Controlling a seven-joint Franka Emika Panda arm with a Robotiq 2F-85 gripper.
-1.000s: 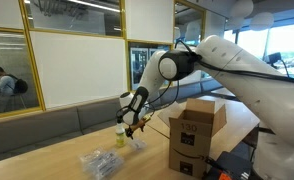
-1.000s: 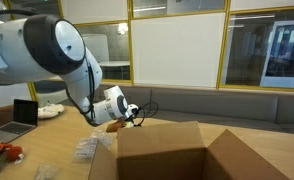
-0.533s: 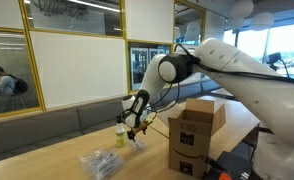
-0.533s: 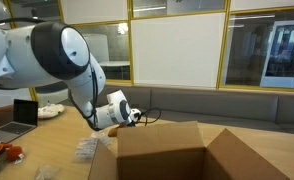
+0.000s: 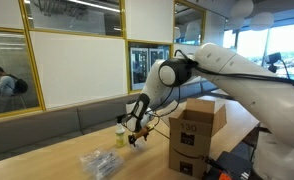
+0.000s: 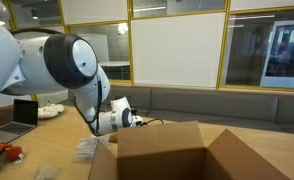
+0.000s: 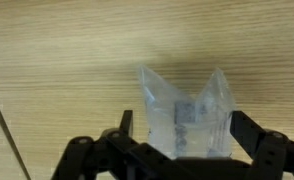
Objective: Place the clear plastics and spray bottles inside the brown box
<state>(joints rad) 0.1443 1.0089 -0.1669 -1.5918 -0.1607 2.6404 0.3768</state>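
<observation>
In the wrist view a clear plastic bag [image 7: 184, 115] lies on the wooden table, and my gripper [image 7: 180, 128] hangs over it, open, one finger on each side. A bigger bundle of clear plastics [image 5: 100, 163] lies nearer the table's front, seen too in an exterior view [image 6: 87, 149]. The small spray bottle [image 5: 120, 134] with yellowish liquid stands just beside my gripper [image 5: 137, 134]. The brown box [image 5: 195, 134] stands upright with its flaps open, to the side of the gripper. In an exterior view the box [image 6: 172, 158] fills the foreground and hides part of the gripper [image 6: 124, 119].
A grey bench [image 5: 47, 128] runs along the glass wall behind the table. A laptop [image 6: 25, 112] and some white items [image 6: 49, 111] sit at the table's far end. Red and black gear [image 5: 225, 168] lies by the box's foot.
The arm has lowered a little toward the table and the bag beneath it. The jaws have stayed open, and the box, bottle and plastics have not moved.
</observation>
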